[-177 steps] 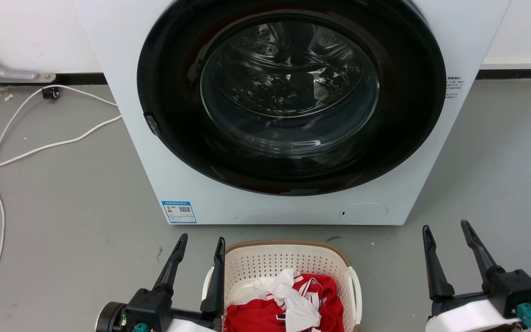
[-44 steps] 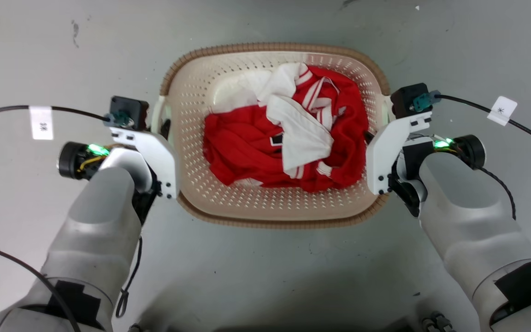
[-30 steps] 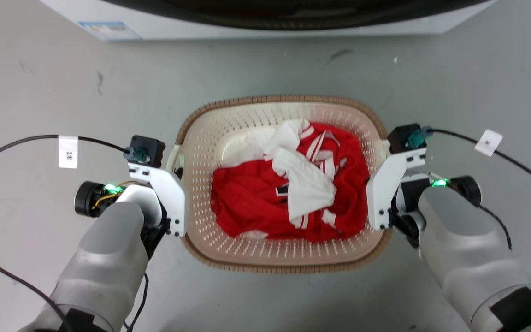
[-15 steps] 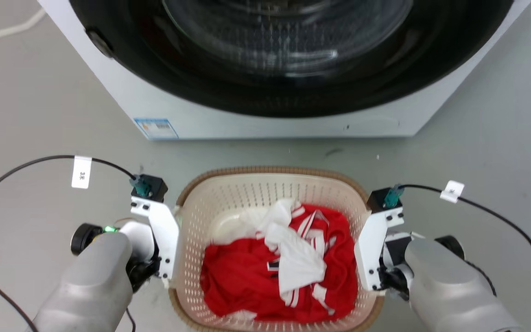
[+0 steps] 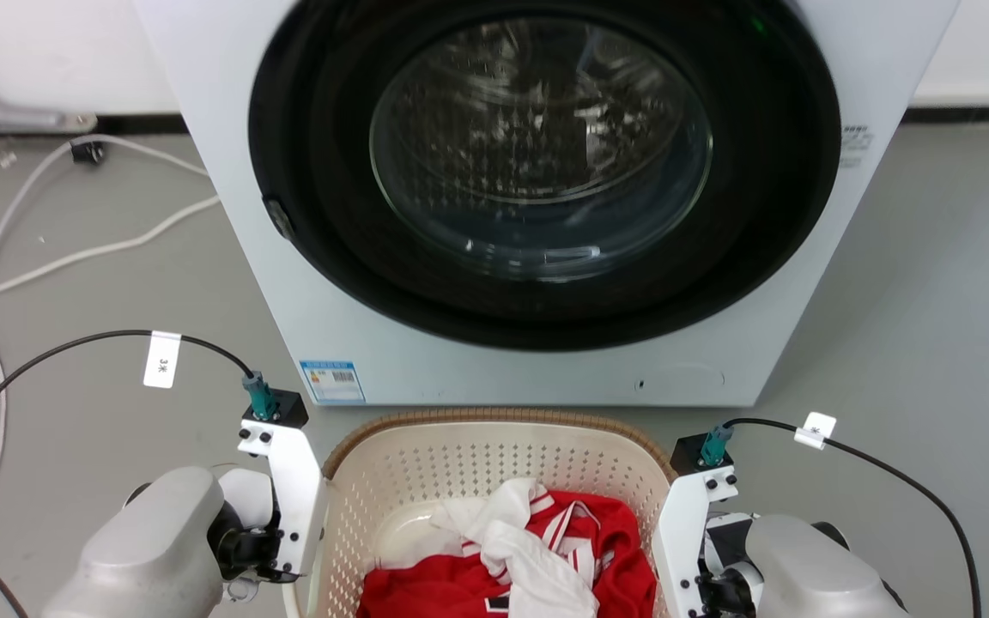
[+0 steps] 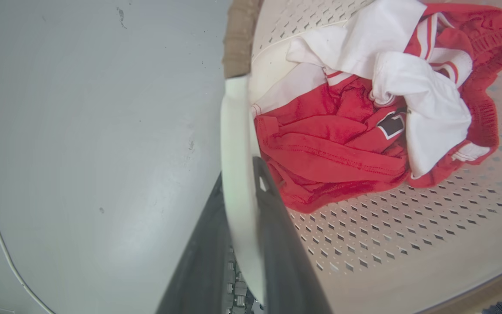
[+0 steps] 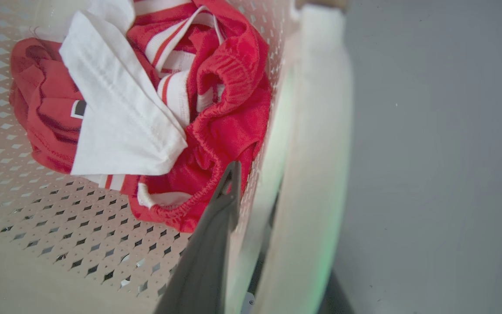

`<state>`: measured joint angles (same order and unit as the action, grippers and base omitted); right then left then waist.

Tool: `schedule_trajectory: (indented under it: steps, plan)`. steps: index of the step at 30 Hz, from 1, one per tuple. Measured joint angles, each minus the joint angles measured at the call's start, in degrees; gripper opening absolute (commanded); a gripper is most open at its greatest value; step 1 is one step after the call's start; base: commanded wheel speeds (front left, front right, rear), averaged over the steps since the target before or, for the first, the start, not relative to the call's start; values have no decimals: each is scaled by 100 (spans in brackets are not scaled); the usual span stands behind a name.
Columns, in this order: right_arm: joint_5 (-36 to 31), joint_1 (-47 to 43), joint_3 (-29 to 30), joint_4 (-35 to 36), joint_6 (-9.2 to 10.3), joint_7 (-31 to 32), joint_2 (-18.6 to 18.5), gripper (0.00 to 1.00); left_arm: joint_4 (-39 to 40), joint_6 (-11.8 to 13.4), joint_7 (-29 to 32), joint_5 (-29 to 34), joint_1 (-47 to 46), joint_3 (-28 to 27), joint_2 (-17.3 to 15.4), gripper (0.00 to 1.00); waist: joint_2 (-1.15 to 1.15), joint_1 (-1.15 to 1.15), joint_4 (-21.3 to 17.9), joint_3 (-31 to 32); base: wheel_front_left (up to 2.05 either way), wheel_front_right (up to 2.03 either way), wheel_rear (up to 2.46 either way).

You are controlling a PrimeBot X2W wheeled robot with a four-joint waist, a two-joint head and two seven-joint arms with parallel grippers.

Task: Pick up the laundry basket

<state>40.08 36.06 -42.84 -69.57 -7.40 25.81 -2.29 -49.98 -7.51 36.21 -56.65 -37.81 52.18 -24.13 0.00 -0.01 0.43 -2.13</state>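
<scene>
The laundry basket (image 5: 494, 419) sits low in front of the washing machine (image 5: 228, 189), just short of its white front panel, with the round dark door (image 5: 537, 154) shut above it. A heap of red and white clothes (image 5: 537, 562) lies in the bottom of the basket. Both pale forearms flank it, one at each short side, and a black tagged cable (image 5: 74, 348) loops away from the left wrist across the grey floor (image 5: 932, 283).

Looking along the left gripper (image 6: 239, 174), its two dark fingers straddle the white side handle (image 6: 233, 131) — one inside the basket next to the red cloth (image 6: 334, 152), one outside over the floor. They are pressed against the handle from both sides, clamped on it.

The right gripper (image 7: 255, 192) holds the opposite side the same way. Its inner finger (image 7: 220, 209) lies against the perforated wall (image 7: 37, 209) by the clothes (image 7: 124, 109); the outer one is mostly hidden behind the white handle (image 7: 316, 131), yet the pair looks closed on it.

I cannot tell from here whether the basket's base touches the floor. A white cord (image 5: 91, 253) trails along the floor left of the machine.
</scene>
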Motion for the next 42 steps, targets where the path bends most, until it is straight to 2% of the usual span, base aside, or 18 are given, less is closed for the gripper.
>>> schedule_trajectory:
  steps: [7, 13, 22, 42]
  plan:
    - [210, -20, -203, 52, 0, 386, -2, 0, 187, -2, 504, -389, 53, 170, -148, 0, 0, 0, 67, 442, 0, 0, 0]
    - [394, 3, -350, 34, 0, 948, -4, 0, 244, 0, 611, -568, 146, 291, -200, 0, 0, 0, 87, 623, 0, 0, 0]
    - [571, 121, -501, 13, 0, 1405, -8, 0, 223, 0, 615, -743, 248, 419, -205, 0, 0, 0, 26, 743, 0, 0, 0]
    - [739, 262, -621, -174, -1, 1555, -8, 0, 154, 0, 536, -950, 224, 646, -177, 0, 0, 2, -9, 754, 0, 0, 0]
